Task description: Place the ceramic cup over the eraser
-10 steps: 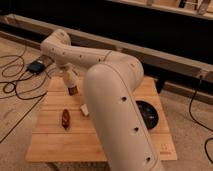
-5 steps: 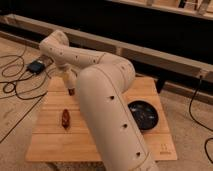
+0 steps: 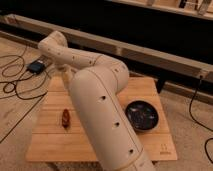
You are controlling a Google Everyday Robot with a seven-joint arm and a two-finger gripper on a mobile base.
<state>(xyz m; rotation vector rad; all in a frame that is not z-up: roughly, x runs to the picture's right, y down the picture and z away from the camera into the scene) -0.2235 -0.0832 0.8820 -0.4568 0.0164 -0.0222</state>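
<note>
My gripper (image 3: pixel 65 76) hangs over the far left corner of the wooden table (image 3: pixel 150 145). It is mostly hidden behind my own big cream arm (image 3: pixel 100 105) and it is shut. The ceramic cup does not show clearly, and I cannot tell whether it is in the gripper. A small reddish-brown oblong thing (image 3: pixel 66 118) lies on the left part of the table, nearer the front than the gripper. It may be the eraser.
A wide dark bowl (image 3: pixel 141 115) sits on the right half of the table. My arm covers the table's middle. On the floor to the left lie black cables (image 3: pixel 15 85) and a small dark box (image 3: pixel 36 66). A long dark rail (image 3: pixel 165 55) runs behind the table.
The thick arm link has swung left and now uncovers the whole bowl. The gripper has drawn slightly back toward the far left corner.
</note>
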